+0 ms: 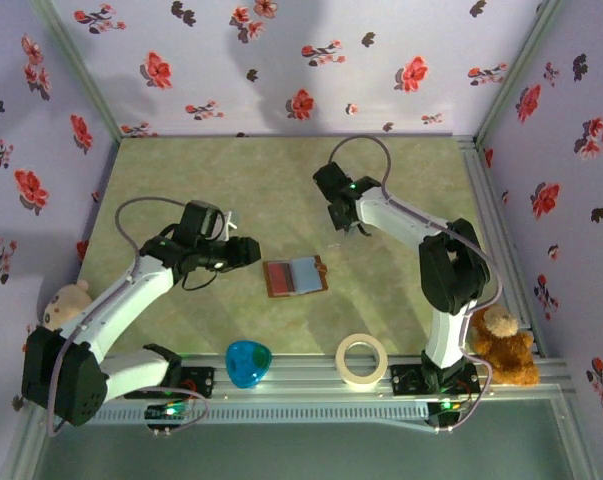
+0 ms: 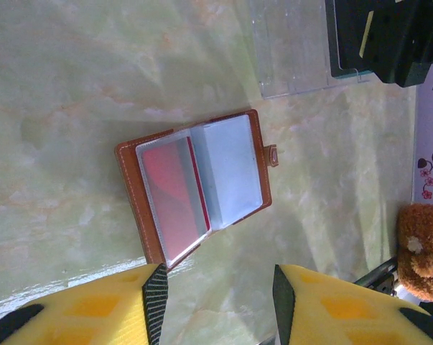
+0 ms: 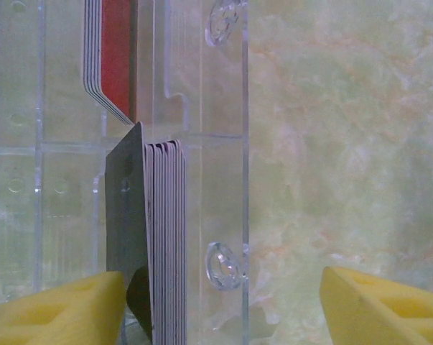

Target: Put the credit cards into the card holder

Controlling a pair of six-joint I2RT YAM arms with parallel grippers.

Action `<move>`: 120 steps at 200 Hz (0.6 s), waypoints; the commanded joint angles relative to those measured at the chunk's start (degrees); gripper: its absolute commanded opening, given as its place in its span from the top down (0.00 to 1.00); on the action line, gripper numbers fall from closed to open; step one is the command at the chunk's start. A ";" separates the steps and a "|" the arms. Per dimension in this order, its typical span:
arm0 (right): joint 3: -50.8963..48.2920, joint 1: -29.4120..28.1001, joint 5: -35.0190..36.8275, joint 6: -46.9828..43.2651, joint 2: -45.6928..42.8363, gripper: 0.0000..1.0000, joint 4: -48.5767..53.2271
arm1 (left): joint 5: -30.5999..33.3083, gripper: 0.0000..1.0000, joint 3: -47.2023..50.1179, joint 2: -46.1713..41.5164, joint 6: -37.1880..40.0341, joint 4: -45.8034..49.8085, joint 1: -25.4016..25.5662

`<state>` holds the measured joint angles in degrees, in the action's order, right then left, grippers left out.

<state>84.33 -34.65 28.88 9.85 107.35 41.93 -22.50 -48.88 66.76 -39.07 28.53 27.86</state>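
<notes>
The brown card holder (image 1: 295,276) lies open on the table, and in the left wrist view the card holder (image 2: 130,187) has a red card (image 2: 171,192) in its left clear pocket. My left gripper (image 1: 243,250) hovers just left of it; seen from the wrist, this gripper (image 2: 220,302) is open with nothing between its fingers. My right gripper (image 1: 346,215) is over the clear stand (image 3: 202,144). Its jaws (image 3: 223,309) are open and straddle a stack of credit cards (image 3: 166,237) standing on edge with a dark card (image 3: 126,208) on the stack's left. A second stack (image 3: 112,57) shows red.
On the front rail sit a blue translucent object (image 1: 249,362) and a tape roll (image 1: 362,360). A brown teddy bear (image 1: 503,345) sits at the right arm's base, a pale one (image 1: 66,300) at the left. Floral walls enclose the table.
</notes>
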 commanded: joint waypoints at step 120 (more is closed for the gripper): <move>1.18 -1.52 6.40 -1.69 -1.91 0.89 2.94 | 2.39 0.54 0.02 1.94 1.41 1.32 -0.66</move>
<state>84.33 -35.73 32.86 7.99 107.35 42.94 -21.17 -48.88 67.99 -38.85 28.75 27.70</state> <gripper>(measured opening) 0.118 0.463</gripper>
